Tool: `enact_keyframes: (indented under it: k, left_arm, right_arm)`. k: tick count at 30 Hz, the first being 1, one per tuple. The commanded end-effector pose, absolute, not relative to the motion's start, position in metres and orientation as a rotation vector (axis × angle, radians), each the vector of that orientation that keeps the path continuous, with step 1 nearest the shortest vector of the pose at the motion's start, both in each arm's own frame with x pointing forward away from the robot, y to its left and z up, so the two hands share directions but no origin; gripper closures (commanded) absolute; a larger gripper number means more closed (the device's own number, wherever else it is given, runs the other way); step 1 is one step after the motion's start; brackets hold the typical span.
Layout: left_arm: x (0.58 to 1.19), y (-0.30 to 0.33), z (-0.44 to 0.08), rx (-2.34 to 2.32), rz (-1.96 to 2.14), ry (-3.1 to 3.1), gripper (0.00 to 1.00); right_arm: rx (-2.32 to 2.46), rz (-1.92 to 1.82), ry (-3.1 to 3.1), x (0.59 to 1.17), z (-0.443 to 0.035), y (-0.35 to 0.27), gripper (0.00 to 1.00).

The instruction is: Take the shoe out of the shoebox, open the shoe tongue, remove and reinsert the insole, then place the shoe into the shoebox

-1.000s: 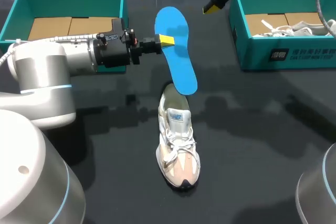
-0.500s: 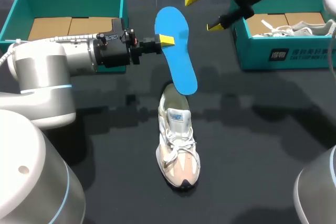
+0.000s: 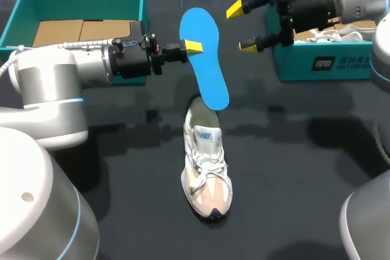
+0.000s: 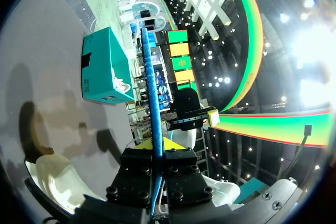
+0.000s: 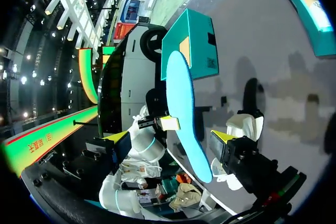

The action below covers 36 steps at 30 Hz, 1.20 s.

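Our left claw (image 3: 192,47) is pinching the insole (image 3: 207,71) by its edge, dangling it over the heel of the shoe (image 3: 206,168) below for reinsertion, while our right claw (image 3: 242,27) is hovering spread nearby.

Shoe (image 3: 206,168) heel hidden behind insole (image 3: 204,59); right shoebox (image 3: 329,65) partly covered.

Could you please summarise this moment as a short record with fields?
shoe: upright on the table, outside both shoeboxes
left gripper: shut on the blue insole
blue insole: raised, tilted, lower end over the shoe's heel
right gripper: open, empty, apart from the blue insole
right shoebox: holds a second shoe
left shoebox: cardboard inside, no shoe
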<state>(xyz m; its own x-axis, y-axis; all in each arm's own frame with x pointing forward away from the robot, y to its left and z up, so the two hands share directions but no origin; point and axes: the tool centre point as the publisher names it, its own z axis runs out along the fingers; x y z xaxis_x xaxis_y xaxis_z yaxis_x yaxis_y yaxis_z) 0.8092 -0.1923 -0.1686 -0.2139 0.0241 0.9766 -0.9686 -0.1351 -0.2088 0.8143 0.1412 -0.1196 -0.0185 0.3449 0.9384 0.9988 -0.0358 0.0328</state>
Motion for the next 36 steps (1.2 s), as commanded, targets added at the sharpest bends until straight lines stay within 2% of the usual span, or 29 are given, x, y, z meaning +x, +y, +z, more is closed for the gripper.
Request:
enact_keyframes:
  k: [1,25,36]
  left_arm:
    - [0.809,-0.192,-0.169,1.168,1.485,-1.269,1.0]
    - [0.809,-0.192,-0.169,1.168,1.485,-1.269,1.0]
    - [0.798,-0.162,-0.138,0.599,2.202,-1.593,1.0]
  right_arm:
    - [-1.389,-1.148,-1.36,0.81,-0.129,0.132,0.0]
    - [-1.343,-1.187,-1.302,0.798,-0.151,0.128,0.0]
    - [-1.343,-1.187,-1.302,0.798,-0.151,0.128,0.0]
